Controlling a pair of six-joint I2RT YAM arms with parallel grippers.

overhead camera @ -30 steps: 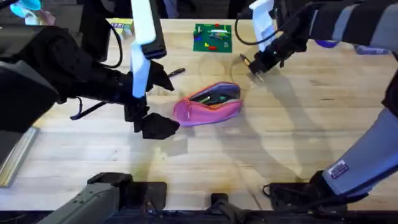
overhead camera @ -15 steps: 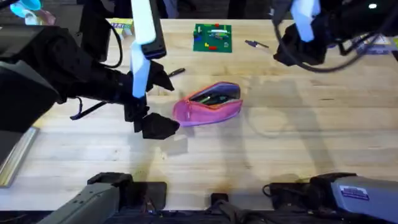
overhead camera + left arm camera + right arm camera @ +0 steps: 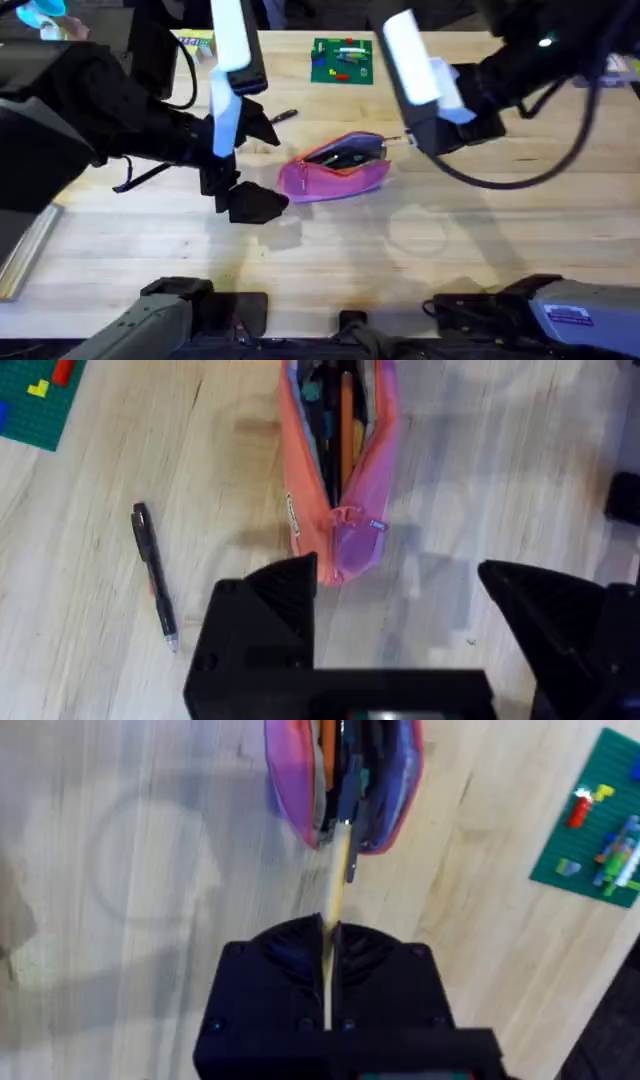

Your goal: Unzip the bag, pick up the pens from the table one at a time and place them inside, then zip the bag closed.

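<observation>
Pinching the tan pen tight between its fingers, the right gripper aims it lengthwise at the open mouth of the pink bag, tip just at the opening. Farther along, the left gripper straddles the bag's other end, fingers spread; the black pen lies beside on the surface.

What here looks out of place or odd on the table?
Nothing looks spilled or damaged. The pink bag lies unzipped on the table. One black pen lies on the wood apart from it. The right gripper holds the tan pen, tip at the bag's opening.
</observation>
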